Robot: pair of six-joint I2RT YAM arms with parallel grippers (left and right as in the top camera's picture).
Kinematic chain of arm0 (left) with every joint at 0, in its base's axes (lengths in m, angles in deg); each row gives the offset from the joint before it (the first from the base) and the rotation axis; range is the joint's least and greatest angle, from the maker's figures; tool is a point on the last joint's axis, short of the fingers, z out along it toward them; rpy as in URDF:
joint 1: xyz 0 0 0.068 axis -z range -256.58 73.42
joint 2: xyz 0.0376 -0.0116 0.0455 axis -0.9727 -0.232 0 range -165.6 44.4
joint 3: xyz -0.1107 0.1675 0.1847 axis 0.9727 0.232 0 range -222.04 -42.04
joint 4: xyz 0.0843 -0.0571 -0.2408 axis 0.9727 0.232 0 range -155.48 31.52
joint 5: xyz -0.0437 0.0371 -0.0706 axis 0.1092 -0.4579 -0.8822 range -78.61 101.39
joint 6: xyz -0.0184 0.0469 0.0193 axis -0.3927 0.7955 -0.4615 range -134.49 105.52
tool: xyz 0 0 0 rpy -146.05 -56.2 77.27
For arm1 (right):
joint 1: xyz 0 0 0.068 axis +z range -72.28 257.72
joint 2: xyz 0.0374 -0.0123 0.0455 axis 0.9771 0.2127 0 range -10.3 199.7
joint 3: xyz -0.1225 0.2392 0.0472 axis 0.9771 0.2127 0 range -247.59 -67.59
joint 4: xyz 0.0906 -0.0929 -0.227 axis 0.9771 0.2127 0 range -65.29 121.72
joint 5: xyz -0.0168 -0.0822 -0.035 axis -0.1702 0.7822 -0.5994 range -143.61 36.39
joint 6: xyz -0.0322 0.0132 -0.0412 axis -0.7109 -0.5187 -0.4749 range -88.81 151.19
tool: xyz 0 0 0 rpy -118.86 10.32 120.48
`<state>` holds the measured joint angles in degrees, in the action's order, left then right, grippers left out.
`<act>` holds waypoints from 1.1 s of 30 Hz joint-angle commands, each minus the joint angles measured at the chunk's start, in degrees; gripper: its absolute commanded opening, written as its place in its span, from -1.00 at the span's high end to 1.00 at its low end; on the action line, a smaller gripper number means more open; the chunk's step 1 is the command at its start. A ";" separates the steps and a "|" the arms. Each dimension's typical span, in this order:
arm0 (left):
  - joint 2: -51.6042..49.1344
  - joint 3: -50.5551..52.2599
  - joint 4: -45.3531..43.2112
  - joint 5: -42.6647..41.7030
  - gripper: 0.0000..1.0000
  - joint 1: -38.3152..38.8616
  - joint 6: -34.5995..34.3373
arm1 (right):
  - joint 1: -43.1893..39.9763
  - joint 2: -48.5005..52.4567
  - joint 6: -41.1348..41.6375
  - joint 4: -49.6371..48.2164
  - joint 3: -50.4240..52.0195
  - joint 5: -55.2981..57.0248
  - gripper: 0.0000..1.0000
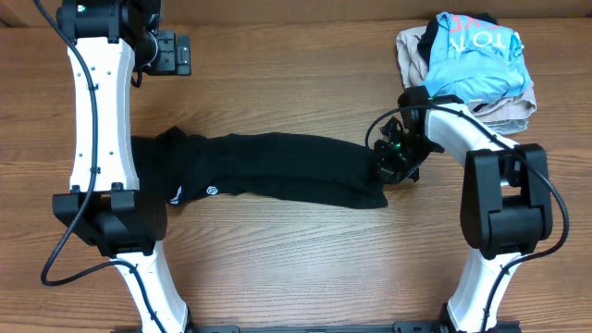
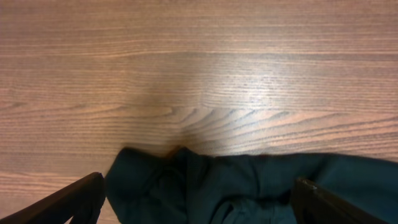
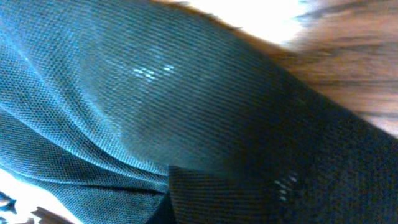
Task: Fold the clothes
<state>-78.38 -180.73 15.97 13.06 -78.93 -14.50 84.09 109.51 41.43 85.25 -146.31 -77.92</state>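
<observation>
left gripper [image 2: 198,180] wide open, empty | right gripper [image 1: 393,165] at end of black garment [image 1: 277,171], hold unclear | risk: weak pinch slips, fabric drags crooked on surface [image 1: 296,268]

Black cloth on brown wood grain.
The limp black fabric garment [image 1: 277,171] carries a small round white logo [image 1: 212,191]; the streaky brown wooden table [image 1: 277,74] also holds a light blue shirt [image 1: 476,55] lettered white.
</observation>
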 commanded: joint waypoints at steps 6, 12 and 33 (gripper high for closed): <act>1.22 -0.94 -0.98 1.14 -0.95 -0.31 1.38 | -12.72 -8.20 -1.40 2.34 1.68 8.20 0.92; 1.22 -0.94 -1.07 3.45 -0.97 -0.31 1.38 | -19.58 -17.22 -4.76 6.16 0.11 7.10 0.92; 1.20 -0.92 -1.66 3.19 -1.00 -0.31 1.33 | 9.22 -19.76 8.31 -6.45 -0.04 8.83 0.76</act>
<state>-78.38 -180.73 14.60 15.73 -78.93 -14.28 90.58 88.55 46.28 80.24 -145.37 -69.73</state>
